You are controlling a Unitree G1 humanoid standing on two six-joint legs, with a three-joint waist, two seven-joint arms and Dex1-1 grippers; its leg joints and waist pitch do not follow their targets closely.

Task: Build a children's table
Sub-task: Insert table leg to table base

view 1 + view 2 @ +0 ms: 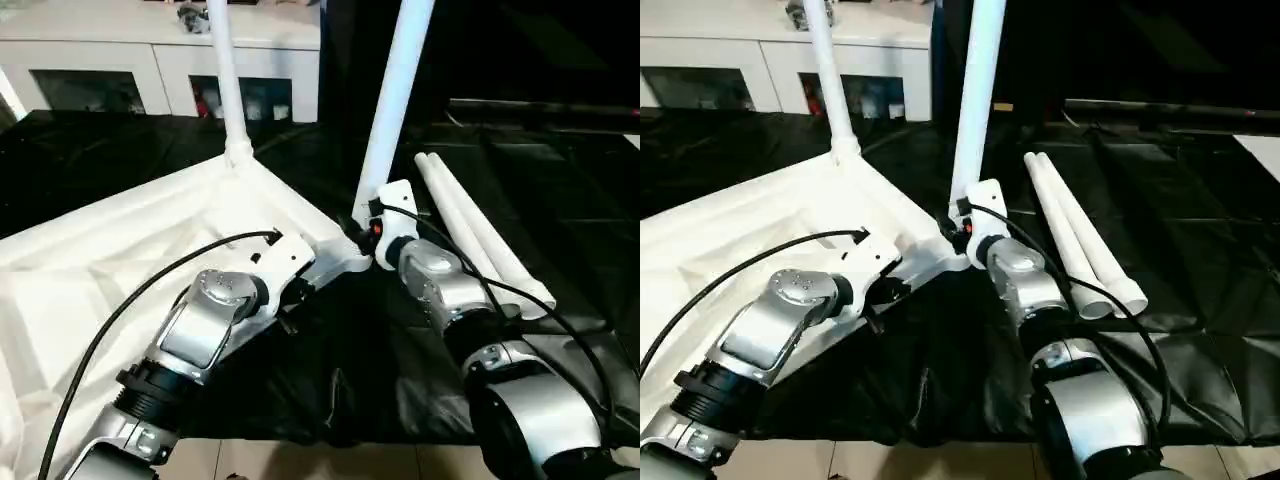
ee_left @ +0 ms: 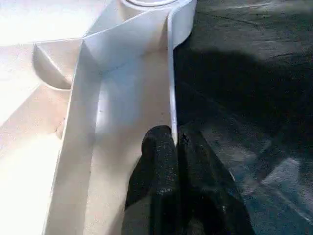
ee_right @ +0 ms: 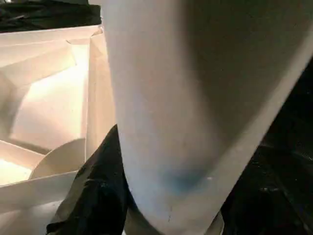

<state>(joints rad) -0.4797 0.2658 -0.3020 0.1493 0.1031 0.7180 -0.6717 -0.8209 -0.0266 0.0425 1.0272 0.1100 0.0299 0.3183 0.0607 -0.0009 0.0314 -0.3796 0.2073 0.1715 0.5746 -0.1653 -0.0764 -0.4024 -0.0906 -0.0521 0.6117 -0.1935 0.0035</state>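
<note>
- We see the tabletop [image 1: 120, 260] lying underside up on the black sheet [image 1: 560, 190], ribs showing, just ahead of both grippers.
- Two corner sockets each hold an upright leg: the far leg [image 1: 225, 75] beyond our left gripper, the near leg [image 1: 395, 90] at our right gripper.
- Two loose legs [image 1: 475, 230] lie side by side on the sheet, just outside our right gripper.
- Our left gripper [image 2: 177, 142] has its fingers pinched together on the tabletop's thin side wall.
- Our right gripper [image 3: 161, 205] is clamped around the near leg, low down by its socket.
</note>
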